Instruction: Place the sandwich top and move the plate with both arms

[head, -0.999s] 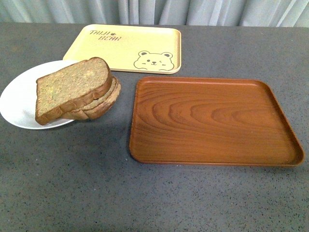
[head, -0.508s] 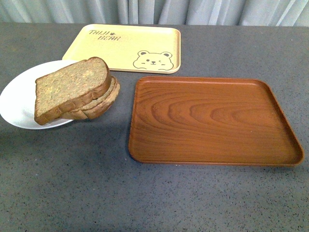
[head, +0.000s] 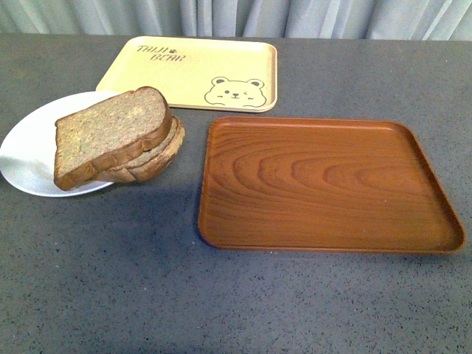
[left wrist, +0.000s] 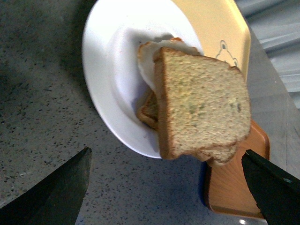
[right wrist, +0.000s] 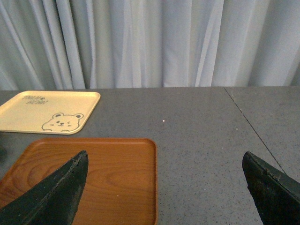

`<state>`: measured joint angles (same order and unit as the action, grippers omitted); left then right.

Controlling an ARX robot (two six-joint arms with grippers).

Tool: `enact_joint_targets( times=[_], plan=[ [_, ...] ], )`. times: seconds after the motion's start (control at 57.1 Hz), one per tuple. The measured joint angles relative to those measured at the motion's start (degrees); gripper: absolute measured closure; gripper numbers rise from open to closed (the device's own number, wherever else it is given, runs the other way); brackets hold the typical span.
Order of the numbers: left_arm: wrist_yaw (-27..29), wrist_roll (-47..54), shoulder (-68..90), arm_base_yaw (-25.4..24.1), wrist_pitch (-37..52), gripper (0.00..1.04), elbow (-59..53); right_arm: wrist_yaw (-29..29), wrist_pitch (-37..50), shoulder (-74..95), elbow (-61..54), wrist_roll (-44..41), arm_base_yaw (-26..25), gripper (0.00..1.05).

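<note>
At the left of the dark grey, finely speckled bench (head: pixel 221 302), the plate (head: pixel 29 151) is seen: round, shallow, plain white and smooth. The sandwich top (head: pixel 110 136) is laid on a stack at the plate's right side. It is a thick, squarish slice with a coarse, speckled brown crumb, a darker crust and one rounded end. It is tilted slightly and juts past the plate's rim over the bench. Beneath it a flatter, rounder brown slice (head: pixel 158 158) is stacked, and in the left wrist view a smooth white layer (left wrist: pixel 146 61) is shown between the two.

The left gripper (left wrist: pixel 166 150) is held short of the plate and bread. Its tapered black fingers (left wrist: pixel 61 192) are spread wide, with nothing gripped between them and nothing touched.

Behind the plate and a little to its right, a pale yellow tray (head: pixel 221 66) is set flat. It is a matte rectangle with rounded corners and a raised lip, printed with a bear's face and brown lettering. Further right and nearer, a brown tray (head: pixel 324 184) is placed just beside the bread. It is rectangular and round-cornered, with a low rim and a curving wood-grain pattern.

The right gripper (right wrist: pixel 165 153) is held back from the brown tray. Its dark fingers (right wrist: pixel 56 197) are likewise parted widely and nothing is held. Along the back, a pale grey pleated curtain (head: pixel 295 18) is hung.
</note>
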<state>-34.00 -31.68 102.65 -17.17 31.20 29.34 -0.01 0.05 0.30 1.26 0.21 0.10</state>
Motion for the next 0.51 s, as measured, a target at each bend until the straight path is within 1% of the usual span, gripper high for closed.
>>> enact_joint_targets(
  times=[0.123, 0.21, 0.508],
  plan=[
    [1.68, -3.91, 6.16, 2.25, 3.23, 0.09, 3.50, 0.00, 0.00, 0.00, 0.00, 0.02, 0.00, 0.09],
    [2.67, -5.77, 8.68, 3.28, 3.96, 0.09, 5.53, 0.00, 0.00, 0.00, 0.00, 0.00, 0.00, 0.09],
    [4.09, -11.91, 14.16, 5.18, 5.16, 0.09, 10.84, 0.00, 0.00, 0.00, 0.00, 0.00, 0.00, 0.09]
  ],
)
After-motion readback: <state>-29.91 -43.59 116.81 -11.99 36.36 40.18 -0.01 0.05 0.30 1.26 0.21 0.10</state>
